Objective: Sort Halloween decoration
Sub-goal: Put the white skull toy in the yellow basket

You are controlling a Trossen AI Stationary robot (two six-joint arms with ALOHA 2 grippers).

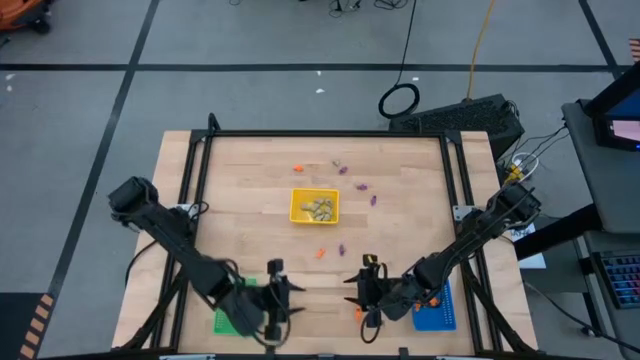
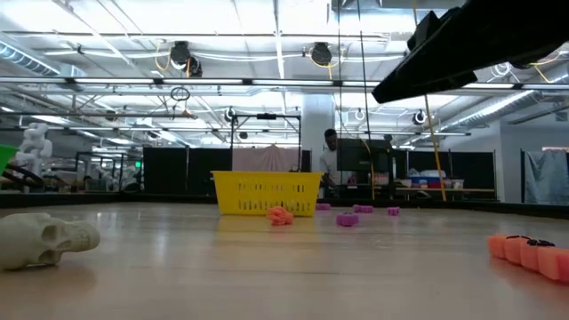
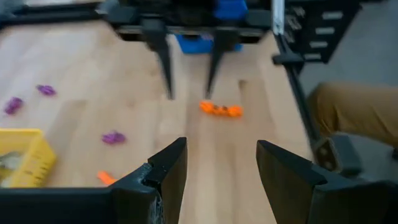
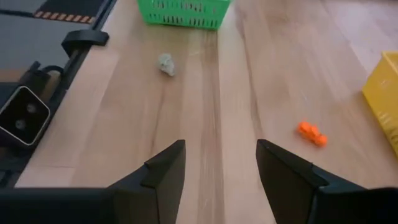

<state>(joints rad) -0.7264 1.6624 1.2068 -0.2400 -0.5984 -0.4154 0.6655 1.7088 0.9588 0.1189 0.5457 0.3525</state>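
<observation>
1. Yellow tray [image 1: 314, 206] blocks table centre.
2. Purple trinkets [image 1: 358, 185] scattered from 1 to 5 o'clock of it; bare wood at 9 o'clock.
3. Left gripper [image 1: 283, 296] and right gripper [image 1: 358, 290] face each other, open lane between.
4. Orange trinket [image 1: 358, 313] beside right gripper.

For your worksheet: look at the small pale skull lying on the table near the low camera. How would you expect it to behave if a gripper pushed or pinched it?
The pale skull lies on its side, so its rounded crown would probably let it rock or roll when pushed. It looks tiny beside the yellow tray, so it is likely light and may skid. Its uneven, hard-looking surface could twist between fingers.
</observation>
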